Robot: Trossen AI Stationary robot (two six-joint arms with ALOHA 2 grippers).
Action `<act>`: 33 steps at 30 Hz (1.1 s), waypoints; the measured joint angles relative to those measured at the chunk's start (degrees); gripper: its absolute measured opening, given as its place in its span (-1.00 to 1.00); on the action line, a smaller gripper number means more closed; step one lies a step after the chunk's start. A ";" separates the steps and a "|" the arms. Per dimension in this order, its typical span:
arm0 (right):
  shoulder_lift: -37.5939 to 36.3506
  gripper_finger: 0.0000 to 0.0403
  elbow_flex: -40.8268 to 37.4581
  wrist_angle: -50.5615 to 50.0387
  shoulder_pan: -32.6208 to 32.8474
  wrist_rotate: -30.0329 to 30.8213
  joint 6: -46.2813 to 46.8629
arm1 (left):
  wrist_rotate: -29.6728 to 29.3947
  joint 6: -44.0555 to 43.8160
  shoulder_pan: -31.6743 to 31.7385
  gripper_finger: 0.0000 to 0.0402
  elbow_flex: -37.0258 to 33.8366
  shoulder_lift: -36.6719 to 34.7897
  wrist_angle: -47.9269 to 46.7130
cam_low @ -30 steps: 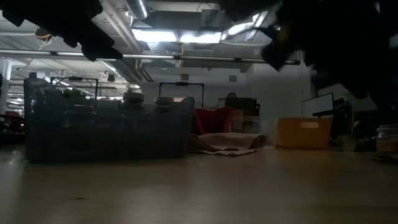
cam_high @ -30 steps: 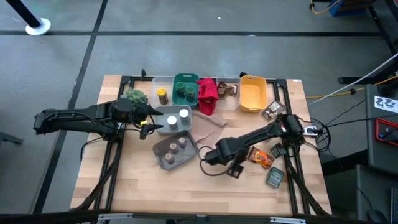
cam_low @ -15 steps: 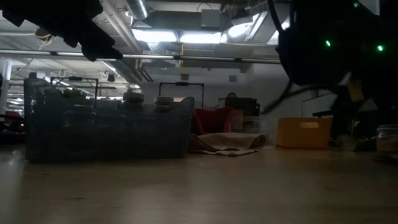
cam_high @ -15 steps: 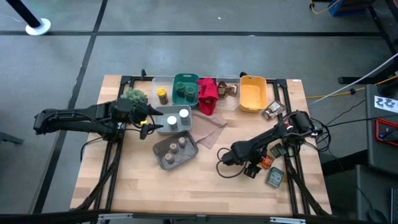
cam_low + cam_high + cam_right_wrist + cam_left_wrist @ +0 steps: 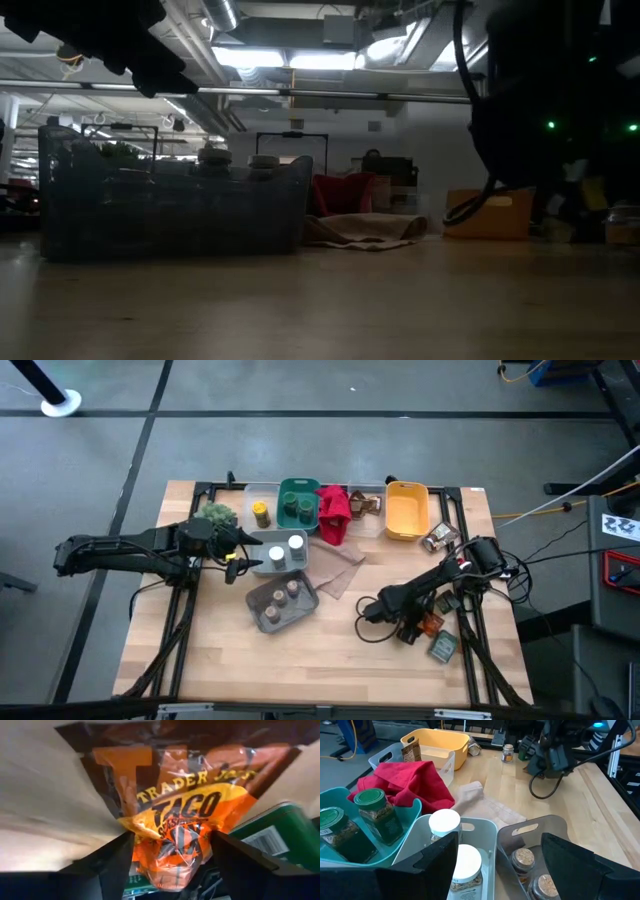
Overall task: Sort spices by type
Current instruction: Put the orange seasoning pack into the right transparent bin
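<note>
Right arm: it has swung away from the middle of the table toward the right side, and now the right gripper sits low over the orange packet.
Right jaws: they are spread wide, one finger on each side of the orange packet, not squeezing it yet.
Orange packet: it lies flat on the table near the right edge, beside a green container.
What this means: the arm looks ready to pick up the orange packet next, so one more spice can go with its own kind.
Left arm: it has not moved; the left gripper hangs just beside the clear bin with the white-lid jars.
Left jaws: they are spread apart and hold nothing.
Already sorted: green-lid jars stand in the teal bin, tan-lid jars in the gray bin, a yellow-lid jar in its own bin.
Still loose: a small jar lies on the table near the yellow bin.
</note>
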 joint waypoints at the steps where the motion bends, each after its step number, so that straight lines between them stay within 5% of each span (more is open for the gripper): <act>1: 0.00 0.28 -0.20 0.14 0.00 -0.51 -0.23 | 0.00 0.00 0.00 0.34 0.00 0.01 0.02; 14: 0.13 -0.77 1.24 0.93 0.00 -0.27 -3.91 | -0.22 0.42 0.00 0.34 0.02 0.01 2.42; 22: 0.24 -0.77 9.12 1.02 -1.71 7.47 -6.05 | -0.22 0.44 0.00 0.34 0.02 0.00 2.40; 33: 0.35 -0.83 26.10 0.91 -10.94 27.16 -19.18 | -0.22 0.44 0.00 0.34 0.02 -0.01 2.36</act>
